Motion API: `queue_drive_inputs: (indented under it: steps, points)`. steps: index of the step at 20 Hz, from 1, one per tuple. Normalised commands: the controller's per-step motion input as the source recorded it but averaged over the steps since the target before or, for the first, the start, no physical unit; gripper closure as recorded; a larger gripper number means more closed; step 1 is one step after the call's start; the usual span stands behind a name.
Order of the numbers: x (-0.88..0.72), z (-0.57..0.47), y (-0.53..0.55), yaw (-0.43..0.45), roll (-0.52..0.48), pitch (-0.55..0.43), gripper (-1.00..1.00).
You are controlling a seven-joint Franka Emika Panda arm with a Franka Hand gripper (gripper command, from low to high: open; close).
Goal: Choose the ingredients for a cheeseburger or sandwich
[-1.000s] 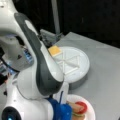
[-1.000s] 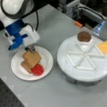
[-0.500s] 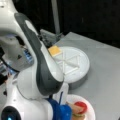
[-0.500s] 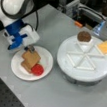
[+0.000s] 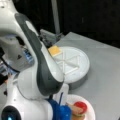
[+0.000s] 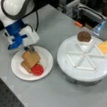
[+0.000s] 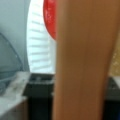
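In a front view my gripper point(image 6: 30, 49) hangs over the back of the white paper plate point(image 6: 46, 58), its fingers down on a tan bread square point(image 6: 31, 58). That square tops the sandwich pile, with another bread square point(image 6: 24, 65) beneath and a red tomato disc point(image 6: 37, 69) at the front. In the wrist view the bread point(image 7: 82, 62) fills the centre between two dark fingers point(image 7: 40, 90), with the tomato point(image 7: 50, 20) behind. The brown patty point(image 6: 84, 36) and the yellow cheese square point(image 6: 105, 47) lie in the divided tray point(image 6: 83, 71).
The white round tray point(image 5: 75, 72) stands on a grey table, with the cheese point(image 5: 54, 50) at its far edge. My arm's white body point(image 5: 37, 75) blocks much of that view. Dark equipment point(image 6: 85, 11) sits behind the tray.
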Motion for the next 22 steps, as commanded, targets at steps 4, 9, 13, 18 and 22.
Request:
queue_drive_inputs:
  steps: [4,9,13,18,22]
  points:
    - [-0.18,0.02,0.34,-0.118,-0.301,-0.037,1.0]
    - [-0.16,0.03,0.3,-0.12,-0.302,-0.039,1.0]
    - [-0.16,0.04,0.27,-0.117,-0.297,-0.039,1.0]
    - [-0.16,0.05,0.27,-0.113,-0.298,-0.021,-1.0]
    - [-0.17,0.05,0.26,-0.1,-0.291,-0.023,-1.0]
